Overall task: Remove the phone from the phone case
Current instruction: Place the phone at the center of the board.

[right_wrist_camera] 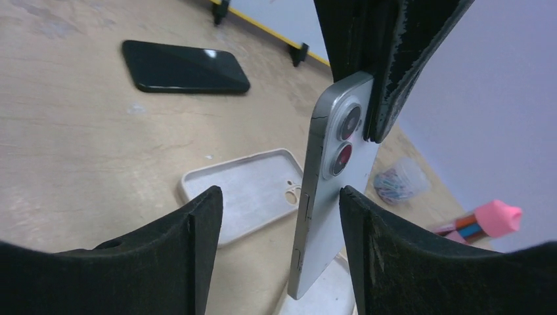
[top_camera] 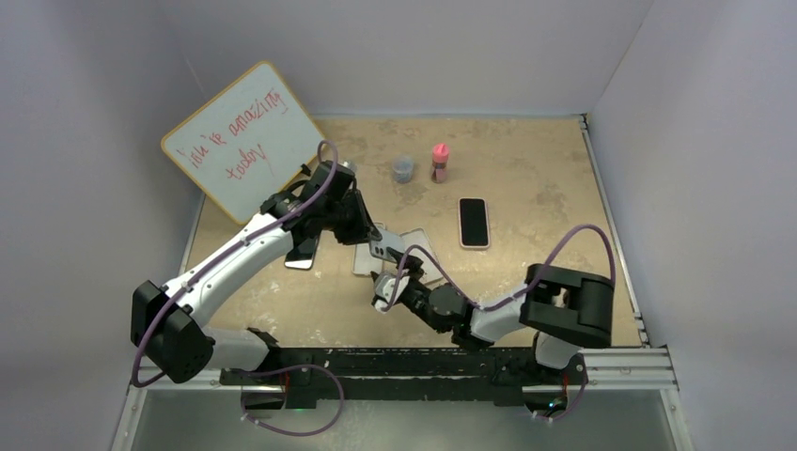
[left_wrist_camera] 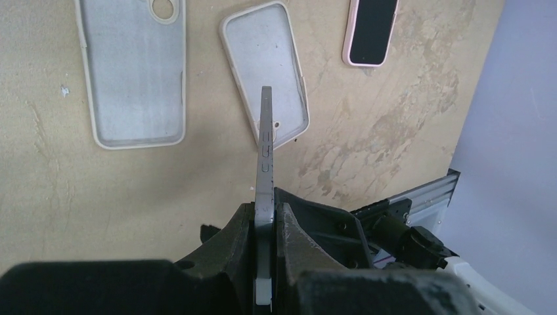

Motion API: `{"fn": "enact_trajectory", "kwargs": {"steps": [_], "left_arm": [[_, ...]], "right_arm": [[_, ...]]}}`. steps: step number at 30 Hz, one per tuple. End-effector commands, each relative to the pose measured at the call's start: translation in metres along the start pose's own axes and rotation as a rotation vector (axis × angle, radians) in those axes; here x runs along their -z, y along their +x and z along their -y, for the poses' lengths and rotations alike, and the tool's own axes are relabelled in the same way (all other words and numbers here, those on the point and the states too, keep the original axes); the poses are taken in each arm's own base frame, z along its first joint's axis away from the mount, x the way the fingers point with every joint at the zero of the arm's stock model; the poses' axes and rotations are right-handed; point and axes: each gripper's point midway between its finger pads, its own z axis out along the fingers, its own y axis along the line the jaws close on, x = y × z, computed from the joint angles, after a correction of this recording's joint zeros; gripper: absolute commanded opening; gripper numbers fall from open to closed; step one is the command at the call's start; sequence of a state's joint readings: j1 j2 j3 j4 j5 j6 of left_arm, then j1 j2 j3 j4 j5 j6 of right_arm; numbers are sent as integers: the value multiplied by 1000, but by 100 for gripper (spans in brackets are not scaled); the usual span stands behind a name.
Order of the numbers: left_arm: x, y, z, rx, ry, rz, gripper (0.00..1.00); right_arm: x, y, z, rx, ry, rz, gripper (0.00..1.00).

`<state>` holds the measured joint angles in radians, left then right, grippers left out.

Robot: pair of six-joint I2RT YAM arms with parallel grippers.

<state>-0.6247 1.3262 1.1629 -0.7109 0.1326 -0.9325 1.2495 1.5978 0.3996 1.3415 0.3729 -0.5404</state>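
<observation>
So here's where I'm at: the left hand is clenched on the silver phone, pinching it by its top end near the camera bumps so it hangs on edge, roughly upright, bottom end pointing down at an empty case lying open side up on the surface. From the right wrist view the lower end looks like it's well above something pale. I think that's the case. A second empty case lies just beside the first. There's also a pink-cased phone off to the right and a black phone lying flat further left, neither involved. The right hand is released, its fingers spread on either side of the phone's lower half with clear daylight on only one side, gripping nothing. My read is the actual separating part is done, since the phone is bare and the case is lying on its own, so this is the tail-end step: getting the phone somewhere sensible. Next move probably calls for carrying it sideways off the case and laying it flat on bare surface, or letting the right hand close on it first to steady it. Either way, go slowly, because that pinch on one end looks like it could let the phone swing.
</observation>
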Motion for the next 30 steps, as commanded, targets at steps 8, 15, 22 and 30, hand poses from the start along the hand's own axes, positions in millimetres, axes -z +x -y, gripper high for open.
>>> {"fn": "enact_trajectory", "kwargs": {"steps": [8,15,22,30], "left_arm": [[15,-4,23,40,122,24,0],[18,-16,16,15,88,94,0],[40,-49,4,-108,39,307,36],[83,-79,-20,-364,-33,585,84]], "right_arm": [[-8,-28,52,140,346,63,45],[-20,-39,29,36,206,73,0],[-30,-39,5,-229,50,7,0],[-39,-48,-6,-660,-127,-47,0]]}}
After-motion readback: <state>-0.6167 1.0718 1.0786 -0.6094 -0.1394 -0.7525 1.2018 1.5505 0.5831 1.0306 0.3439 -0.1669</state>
